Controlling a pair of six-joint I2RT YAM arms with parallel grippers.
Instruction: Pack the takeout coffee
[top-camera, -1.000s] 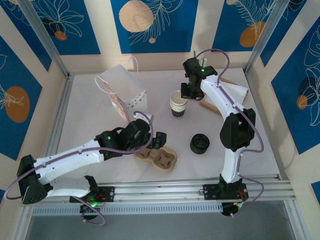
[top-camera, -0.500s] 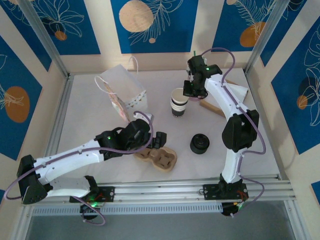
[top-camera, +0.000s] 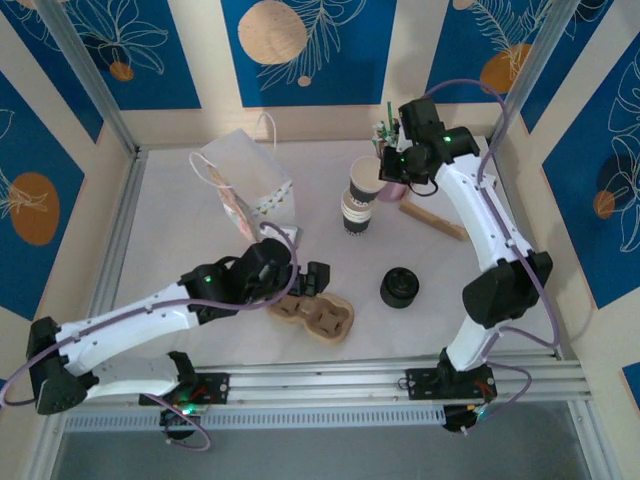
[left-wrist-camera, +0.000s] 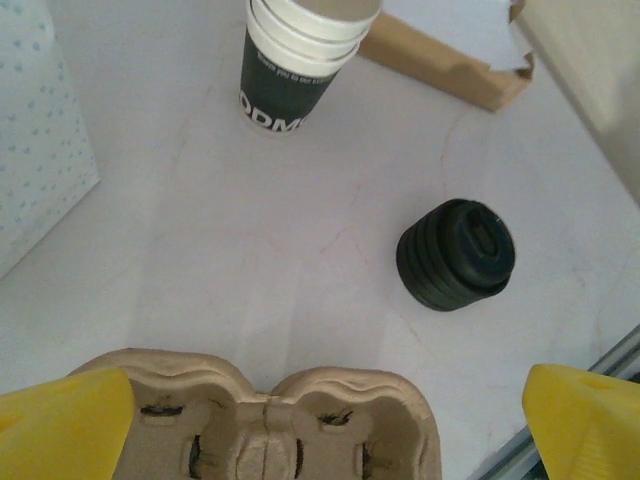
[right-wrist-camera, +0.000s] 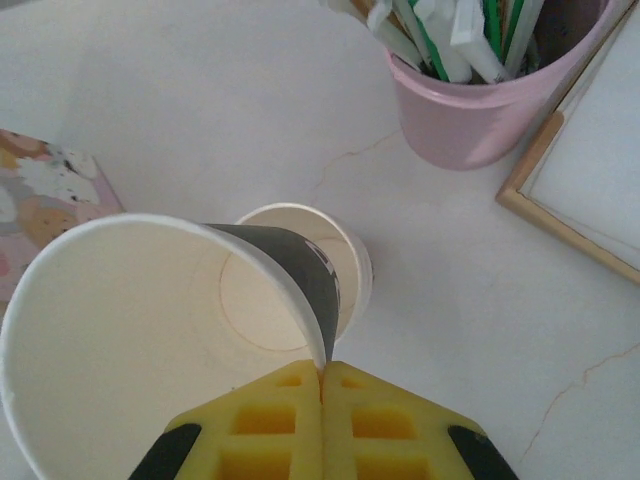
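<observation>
**Ana:** Where is the cup?

**Ben:** The cup (right-wrist-camera: 130, 330) hangs tilted from the right pincer (right-wrist-camera: 322, 378). That pincer is closed tight on one spot of the paper wall, right at the rim. The cup has no lid on it. Directly beneath the pincer stands the stack of cups (right-wrist-camera: 345, 255).

**Ana:** How will it handle?

**Ben:** Probably very light and empty, with thin paper that dents easily. A one-sided pinch at the rim lets the cup swing. It may also crease the lip, and a lid would need that lip round. A hold around the body, below the rim, would likely carry it more steadily.

**Ana:** And the other arm?

**Ben:** The left pincer (left-wrist-camera: 325, 430) stands wide with nothing in it, over the cardboard carrier (left-wrist-camera: 270, 420). The lids (left-wrist-camera: 456, 254) sit ahead of it and to its right, on bare desk (left-wrist-camera: 250, 230).

**Ana:** Is there room to move?

**Ben:** It is tight ahead and to the right of the right pincer. The pink pot (right-wrist-camera: 480, 110) of straws and the wooden tray (right-wrist-camera: 570, 190) are both near. To the pincer's left the desk lies open towards the paper bag (top-camera: 245, 185). The likeliest mishap is tipping the stack below.
</observation>
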